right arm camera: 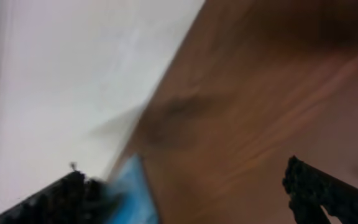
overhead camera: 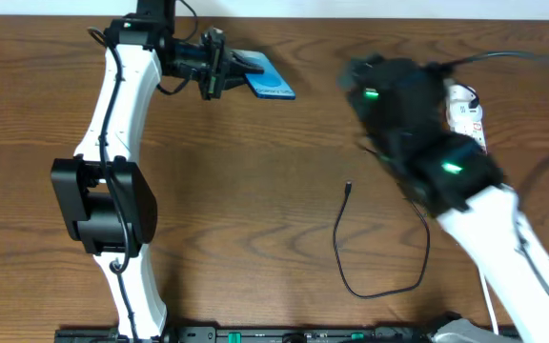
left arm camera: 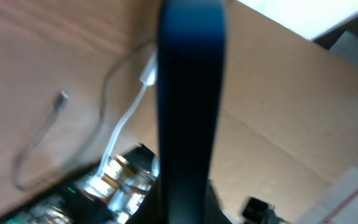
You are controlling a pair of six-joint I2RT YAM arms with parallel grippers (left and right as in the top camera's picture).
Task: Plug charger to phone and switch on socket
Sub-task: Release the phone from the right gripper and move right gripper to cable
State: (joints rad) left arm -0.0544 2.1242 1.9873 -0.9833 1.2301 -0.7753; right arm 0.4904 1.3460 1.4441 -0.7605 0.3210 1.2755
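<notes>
My left end effector (overhead camera: pixel 215 65) is clenched on the phone (overhead camera: pixel 267 80), holding it at the far side of the desk (overhead camera: pixel 246 210) — so presenting its port is, I judge, the step in hand. My right end effector (right arm camera: pixel 184 174) is released, fingers spread on nothing; it is blurred, between the socket (overhead camera: pixel 467 112) and the phone. The charger (overhead camera: pixel 336 238) lies loose mid-desk, its plug tip (overhead camera: pixel 349 188) untouched. Next I need a fine pinch just behind that tip — then careful alignment with the port.
</notes>
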